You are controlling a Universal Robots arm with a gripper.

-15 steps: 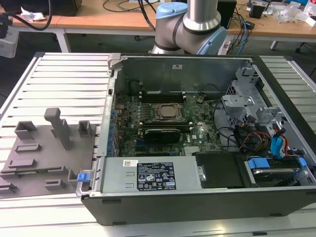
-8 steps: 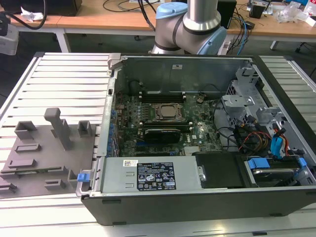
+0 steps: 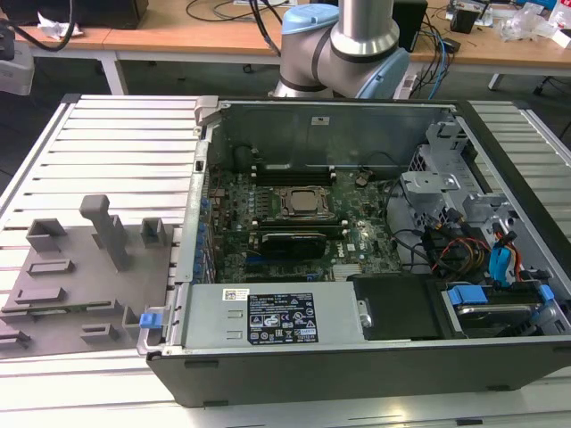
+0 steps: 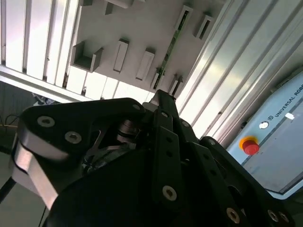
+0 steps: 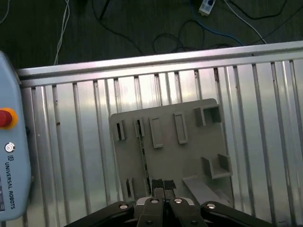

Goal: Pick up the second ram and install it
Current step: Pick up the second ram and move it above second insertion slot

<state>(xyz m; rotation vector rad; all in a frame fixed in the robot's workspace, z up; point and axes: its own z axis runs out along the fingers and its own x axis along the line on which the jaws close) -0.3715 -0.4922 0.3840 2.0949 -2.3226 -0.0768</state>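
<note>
The second ram (image 5: 143, 156) is a thin green stick standing on edge in a slot of the grey holder plate (image 5: 189, 156). In the second wrist view the ram (image 4: 171, 40) shows as a narrow green line across the same plate (image 4: 137, 28). My gripper (image 5: 164, 183) hovers well above the plate, close to one end of the stick and not touching it. Its two black fingertips (image 5: 157, 183) are pressed together with nothing between them. From behind, the gripper (image 4: 163, 97) points down at the plate.
The open computer case (image 3: 357, 357) lies on the slatted metal table (image 3: 125, 143), with the motherboard (image 3: 294, 223) and its memory slots inside. The grey holder plate (image 3: 89, 267) sits to the exterior view's left of the case. A pendant with a red button (image 5: 7, 118) lies beside the plate.
</note>
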